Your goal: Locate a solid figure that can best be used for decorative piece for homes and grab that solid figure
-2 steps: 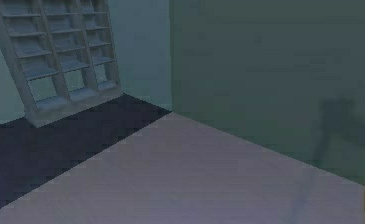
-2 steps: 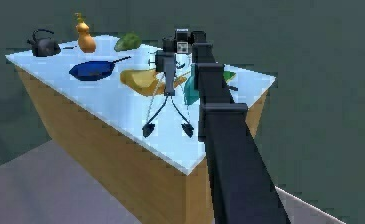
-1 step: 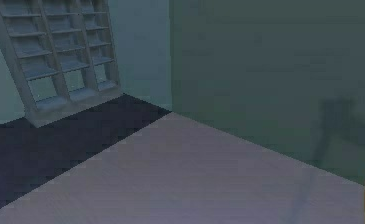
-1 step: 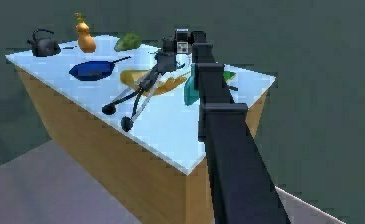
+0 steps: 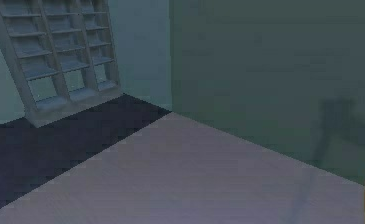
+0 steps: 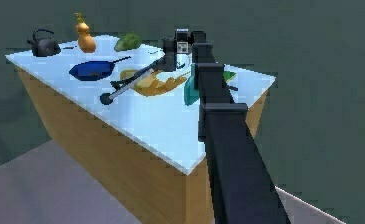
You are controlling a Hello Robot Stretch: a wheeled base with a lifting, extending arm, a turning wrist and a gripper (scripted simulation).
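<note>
On the counter (image 6: pixel 140 120) in the arm side view, I see a pale blue top over wooden sides with a scatter of things on it. The orange figure (image 6: pixel 85 36), shaped like a gourd, stands upright near the far left end, between a dark kettle (image 6: pixel 45 43) and a green thing (image 6: pixel 128 42). A blue pan (image 6: pixel 98 69) lies nearer to me than those, and beside it are my gripper's long fingers and a yellow thing (image 6: pixel 155 85).

My arm (image 6: pixel 230 140) reaches out over the counter from the bottom edge, with the two white squares (image 6: pixel 183 38) at its end. The gripper (image 6: pixel 167 64) sits just left of them, to the right of the figure and apart from it. With tabletop clutter behind the fingers, I cannot tell how they stand or whether they hold anything.

In the forward view, a tall pale bookshelf (image 5: pixel 65 50) stands against the wall at the left, above a dark patch of floor (image 5: pixel 60 140).
</note>
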